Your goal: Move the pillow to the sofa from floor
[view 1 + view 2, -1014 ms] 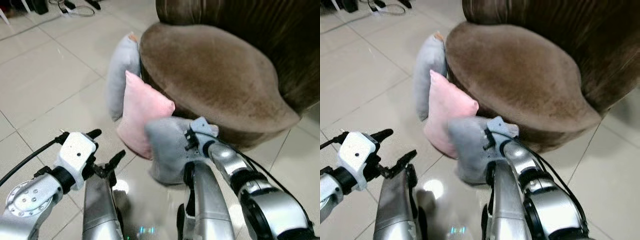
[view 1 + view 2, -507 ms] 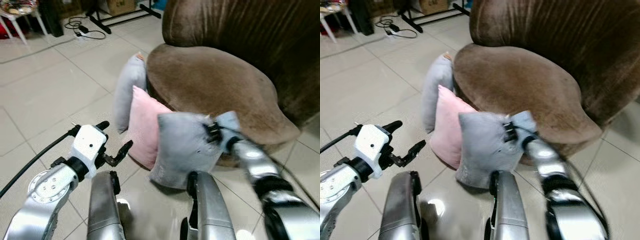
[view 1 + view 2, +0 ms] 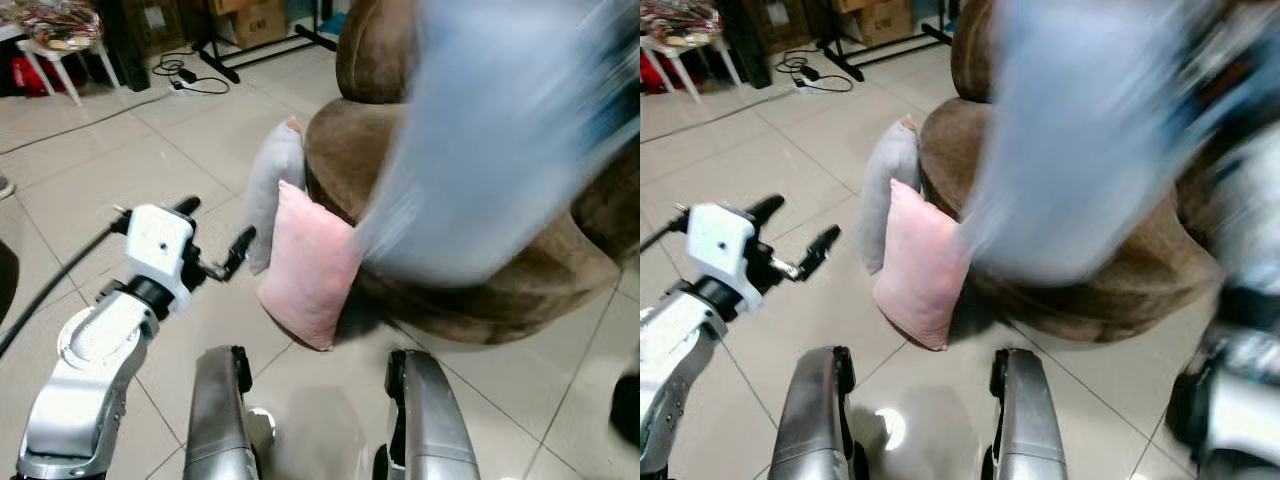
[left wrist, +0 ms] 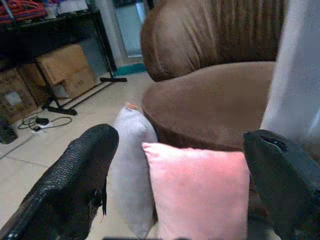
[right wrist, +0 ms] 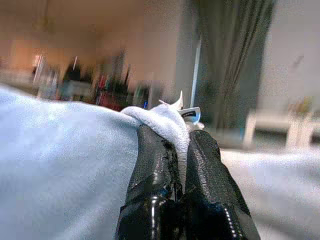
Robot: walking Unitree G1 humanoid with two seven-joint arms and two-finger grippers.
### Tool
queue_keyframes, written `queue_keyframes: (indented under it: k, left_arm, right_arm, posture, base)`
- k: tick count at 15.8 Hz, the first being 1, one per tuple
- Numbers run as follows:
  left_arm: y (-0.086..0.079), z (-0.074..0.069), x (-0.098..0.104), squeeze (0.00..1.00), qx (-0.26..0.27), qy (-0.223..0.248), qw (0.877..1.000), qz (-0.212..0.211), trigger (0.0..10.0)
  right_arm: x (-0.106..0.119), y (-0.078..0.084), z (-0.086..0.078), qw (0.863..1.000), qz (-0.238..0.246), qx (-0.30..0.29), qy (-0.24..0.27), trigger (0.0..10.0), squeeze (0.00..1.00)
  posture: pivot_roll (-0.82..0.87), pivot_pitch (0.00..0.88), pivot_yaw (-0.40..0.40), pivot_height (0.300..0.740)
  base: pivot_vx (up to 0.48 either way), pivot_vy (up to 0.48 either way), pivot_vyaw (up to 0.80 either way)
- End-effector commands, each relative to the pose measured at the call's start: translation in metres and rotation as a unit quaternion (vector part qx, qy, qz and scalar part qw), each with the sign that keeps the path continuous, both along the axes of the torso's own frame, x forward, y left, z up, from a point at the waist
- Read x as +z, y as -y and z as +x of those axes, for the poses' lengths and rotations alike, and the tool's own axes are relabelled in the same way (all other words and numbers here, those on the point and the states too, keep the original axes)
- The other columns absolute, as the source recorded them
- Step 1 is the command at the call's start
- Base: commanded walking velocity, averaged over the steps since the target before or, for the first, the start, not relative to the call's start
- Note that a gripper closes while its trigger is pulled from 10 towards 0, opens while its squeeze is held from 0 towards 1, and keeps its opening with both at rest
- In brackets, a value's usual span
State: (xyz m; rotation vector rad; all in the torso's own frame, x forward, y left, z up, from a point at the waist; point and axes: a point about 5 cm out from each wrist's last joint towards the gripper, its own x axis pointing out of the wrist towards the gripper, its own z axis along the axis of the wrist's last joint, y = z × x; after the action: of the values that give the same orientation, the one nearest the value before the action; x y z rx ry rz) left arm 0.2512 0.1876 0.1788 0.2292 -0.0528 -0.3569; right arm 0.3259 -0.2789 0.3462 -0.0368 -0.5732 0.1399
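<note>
We see the right end effector (image 5: 181, 150) pinching a corner of the light blue pillow (image 3: 490, 150), its two black fingers (image 5: 152, 175) pressed against the fabric; a small tag sits at that corner, its writing unreadable. The pillow is a motion-blurred mass raised above the brown sofa (image 3: 480, 290). Our left end effector (image 3: 215, 240) hangs spread over the floor (image 3: 100, 170), near the pink pillow (image 3: 310, 265) and grey pillow (image 3: 272, 195) leaning against the sofa.

A pink cushion (image 3: 312, 264) and a grey cushion (image 3: 272, 190) leaned together on the tiled floor (image 3: 90, 170); cardboard boxes (image 4: 62, 70) stood behind.
</note>
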Motion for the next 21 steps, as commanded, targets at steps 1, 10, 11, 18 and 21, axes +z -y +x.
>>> queue_keyframes:
  k: [1,10,11,18,21]
  left_arm:
    - [-0.003,0.0,0.002,0.0,0.008,0.006,1.0,0.003,10.0]
    - [-0.023,-0.002,0.008,0.0,0.091,0.013,0.996,0.013,10.0]
    - [-0.029,-0.004,0.007,0.0,0.104,0.01,0.994,0.018,10.0]
    - [-0.027,-0.003,-0.007,0.0,0.16,0.015,0.986,0.041,10.0]
    - [-0.028,-0.005,-0.011,0.0,0.173,0.014,0.983,0.055,10.0]
  right_arm:
    - [0.006,-0.008,0.003,1.0,-0.011,0.002,-0.009,1.2,0.0]
    - [-0.135,-0.12,0.055,0.955,0.012,0.031,-0.295,10.0,0.0]
    - [-0.134,-0.129,0.054,0.956,0.015,0.038,-0.29,10.0,0.0]
    - [-0.143,-0.143,0.039,0.964,0.009,-0.011,-0.265,10.0,0.0]
    - [-0.149,-0.14,0.024,0.964,0.022,-0.024,-0.262,10.0,0.0]
  posture:
    - [0.0,0.0,-0.036,0.495]
    - [0.09,0.0,-0.109,0.515]
    - [0.08,0.0,-0.111,0.53]
    - [0.07,0.0,-0.106,0.589]
    - [0.05,0.0,-0.101,0.619]
  base:
    - [0.0,0.0,0.0]
    - [0.0,0.0,0.0]
    - [0.0,0.0,0.0]
    - [0.0,0.0,0.0]
    - [0.0,0.0,0.0]
